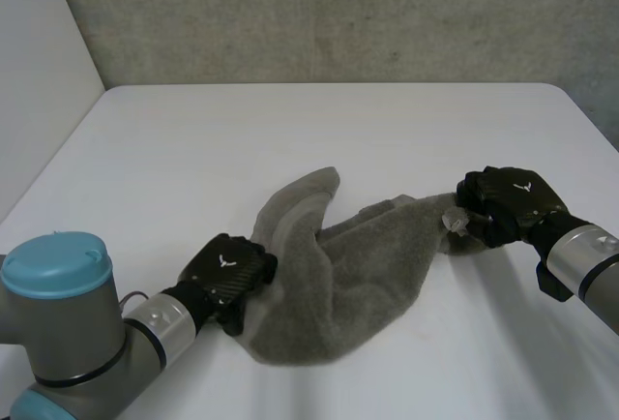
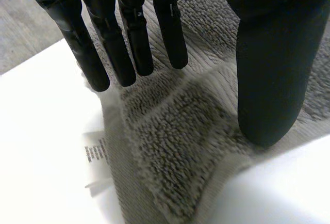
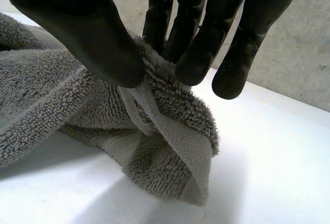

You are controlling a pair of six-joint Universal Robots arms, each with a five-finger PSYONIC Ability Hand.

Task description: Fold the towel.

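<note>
Towel count is one: a single grey terry piece, thick and looped in texture, lying crumpled on the near middle of the white worktop. It spreads in a rumpled band between the two robot hands, with one rounded lobe pushed up toward the far side and a wider mass sagging toward the near edge.

The left wrist view shows the pile closely, with a flat woven hem band running across it. One small white label sticks out from that hem and lies on the worktop; it carries dark print, too small to read.

The left robot hand sits at the towel's near-left edge. Its black fingers are straight and spread loosely over the cloth, and the thumb tip rests on the pile, so it grips nothing.

The right robot hand is at the towel's far-right end. In its wrist view the thumb and fingertips close together on a bunched corner of the towel, pinching it, and the corner's folded hem hangs down to the worktop.

Two arms reach in, the left arm with a light-blue cap, the right arm showing a metal cuff. One rough grey wall stands behind the worktop.
</note>
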